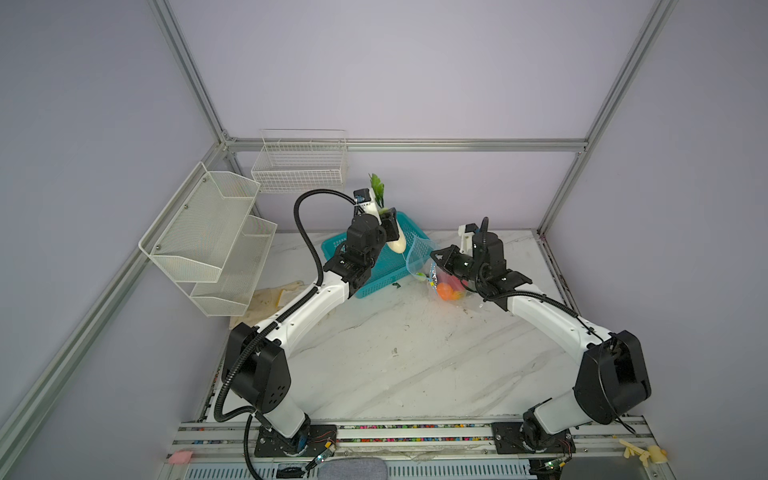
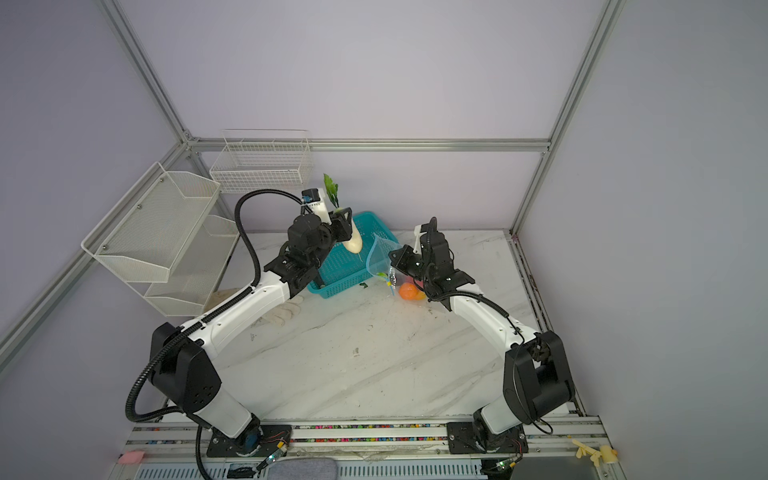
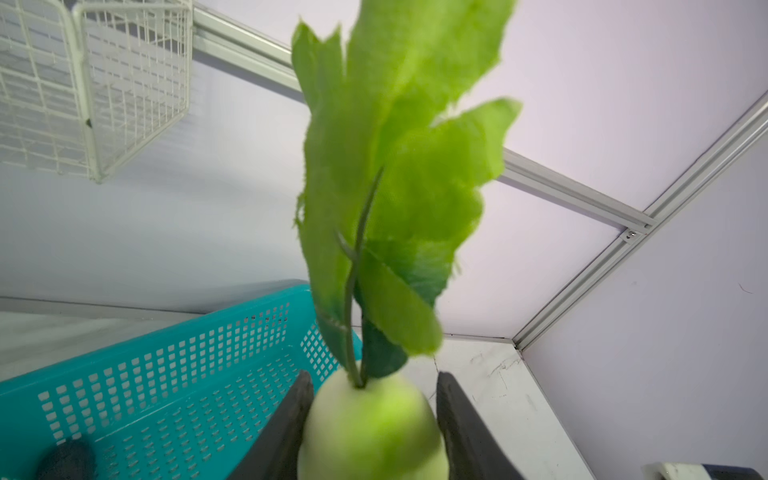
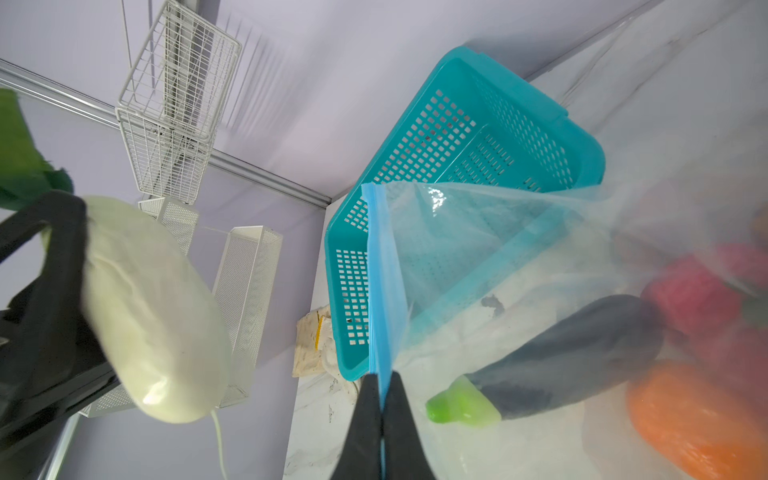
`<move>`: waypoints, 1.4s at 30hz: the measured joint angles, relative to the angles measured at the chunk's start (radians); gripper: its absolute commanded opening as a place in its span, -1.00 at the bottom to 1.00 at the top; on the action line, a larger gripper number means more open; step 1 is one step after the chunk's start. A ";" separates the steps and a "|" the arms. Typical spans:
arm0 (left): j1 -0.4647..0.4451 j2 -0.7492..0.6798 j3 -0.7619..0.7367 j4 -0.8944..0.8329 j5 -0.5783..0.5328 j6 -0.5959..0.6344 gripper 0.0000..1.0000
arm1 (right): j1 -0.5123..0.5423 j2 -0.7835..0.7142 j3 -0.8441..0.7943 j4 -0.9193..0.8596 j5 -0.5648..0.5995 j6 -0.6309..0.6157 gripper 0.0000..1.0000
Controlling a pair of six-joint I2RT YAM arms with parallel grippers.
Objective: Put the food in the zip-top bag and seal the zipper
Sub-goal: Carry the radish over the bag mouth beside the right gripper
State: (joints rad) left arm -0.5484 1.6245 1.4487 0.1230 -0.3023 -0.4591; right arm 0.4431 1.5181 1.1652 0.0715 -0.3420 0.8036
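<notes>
My left gripper (image 1: 388, 226) (image 3: 376, 380) is shut on a white vegetable (image 1: 395, 241) (image 2: 353, 242) (image 3: 370, 432) with green leaves (image 3: 395, 166). It holds the vegetable tip-down in the air over the teal basket's far corner, just left of the bag's mouth. The zip-top bag (image 1: 417, 253) (image 2: 379, 257) (image 4: 457, 257) is clear and stands with its mouth lifted. My right gripper (image 1: 433, 254) (image 2: 392, 255) (image 4: 380, 378) is shut on its blue zipper (image 4: 380, 291). Inside lie a dark eggplant (image 4: 573, 353), an orange piece (image 1: 446, 291) (image 4: 698, 424) and a red piece (image 4: 690, 291).
The teal basket (image 1: 374, 276) (image 3: 166, 374) (image 4: 498, 124) sits behind the left arm, touching the bag. White mesh shelves (image 1: 208, 237) hang on the left wall and a wire basket (image 1: 301, 162) on the back wall. A cloth (image 1: 270, 299) lies under the shelves.
</notes>
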 measured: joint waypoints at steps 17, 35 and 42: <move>-0.114 0.050 -0.038 0.230 -0.055 0.109 -0.17 | -0.017 0.016 0.058 -0.041 0.006 0.243 -1.00; -0.120 0.143 -0.038 0.332 -0.073 0.078 -0.17 | -0.028 0.003 0.099 -0.139 0.098 0.426 -1.00; -0.136 0.163 -0.038 0.370 -0.073 0.034 -0.16 | -0.029 0.000 0.099 -0.139 0.095 0.442 -1.00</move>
State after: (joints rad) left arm -0.6846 1.7874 1.4109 0.4934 -0.3752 -0.4252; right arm 0.4145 1.5185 1.2640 -0.0673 -0.2470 1.2457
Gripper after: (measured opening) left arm 0.426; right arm 0.044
